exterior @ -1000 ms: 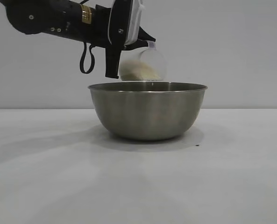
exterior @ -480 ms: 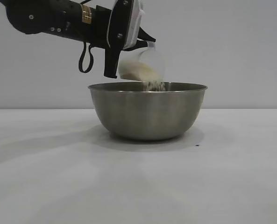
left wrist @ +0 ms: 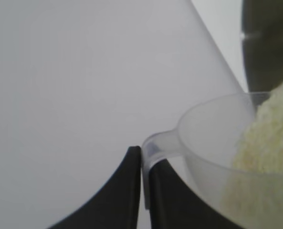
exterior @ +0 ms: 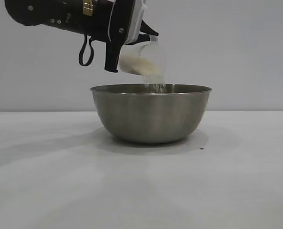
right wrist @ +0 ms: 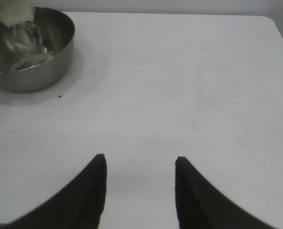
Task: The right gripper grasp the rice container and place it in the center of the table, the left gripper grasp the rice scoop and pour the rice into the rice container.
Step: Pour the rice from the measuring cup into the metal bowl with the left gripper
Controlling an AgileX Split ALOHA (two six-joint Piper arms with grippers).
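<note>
We see the rice scoop (exterior: pixel 146 59) has tipped further, spilling rice (exterior: pixel 155 86) into the rice container (exterior: pixel 151 114). The left hand (left wrist: pixel 145 183), at the container's 12 o'clock, pinches the scoop's handle. The right hand (right wrist: pixel 139 191) hangs spread over the surface (right wrist: pixel 179 86).

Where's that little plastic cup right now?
In the exterior view, the plastic cup is tipped just above the steel bowl, held by its handle in the left end effector, with rice spilling into the bowl.

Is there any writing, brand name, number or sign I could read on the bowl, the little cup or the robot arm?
No readable text in any view.
Rice container: plain steel, no marking.
Rice scoop: clear plastic, no scale marks or lettering visible.
Left arm: a small gold plate near the left hand, too small to read.
Table: blank white.
</note>
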